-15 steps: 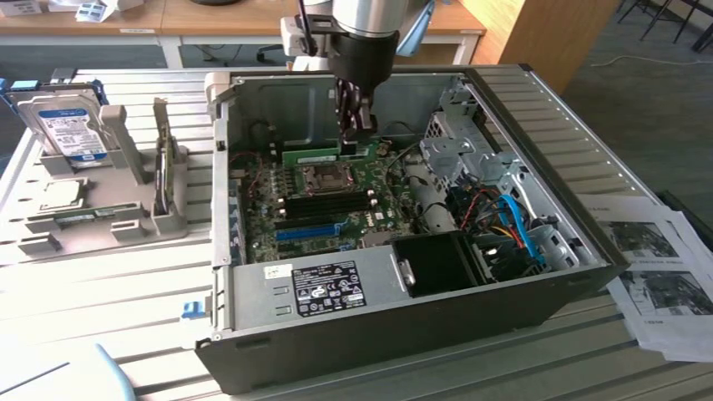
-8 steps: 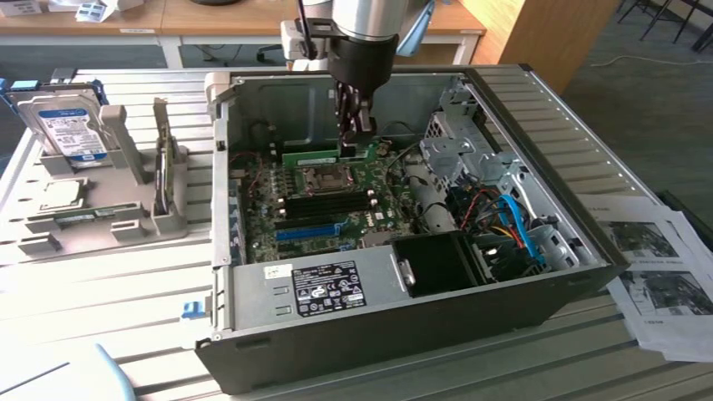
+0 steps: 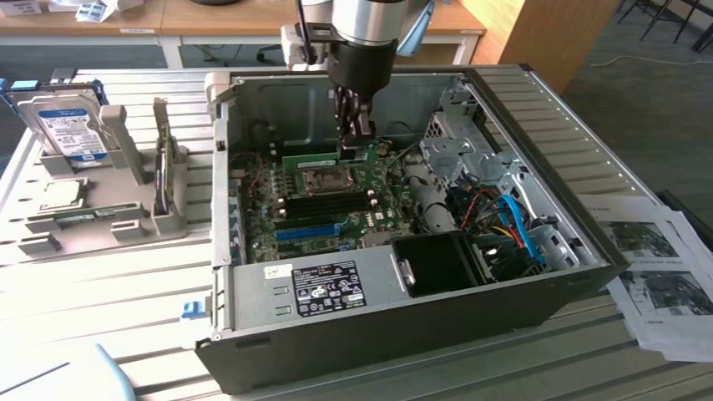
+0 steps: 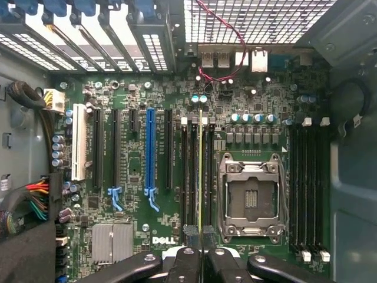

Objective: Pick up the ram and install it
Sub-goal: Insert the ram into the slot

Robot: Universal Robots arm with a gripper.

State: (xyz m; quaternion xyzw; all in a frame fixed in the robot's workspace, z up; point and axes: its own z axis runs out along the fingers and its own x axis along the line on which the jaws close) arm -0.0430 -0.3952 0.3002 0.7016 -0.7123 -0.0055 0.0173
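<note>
In the exterior view, the robot arm (image 3: 368, 25) is reaching down into the open computer case (image 3: 390, 334), which is lying on the slatted surface (image 3: 112, 284). The fingers (image 3: 356, 125) are squeezing close together on the green ram (image 3: 312, 159), holding it just over the board.

In the wrist view, the fingers (image 4: 185, 262) are gripping the ram (image 4: 200, 177). It is showing as a thin line over the black slots beside the chip socket (image 4: 252, 197). I cannot tell if it is touching them.

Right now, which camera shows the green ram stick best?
The exterior view: the ram shows its long green side there, in the gripper. In the wrist view it is edge-on, just a thin line.
</note>
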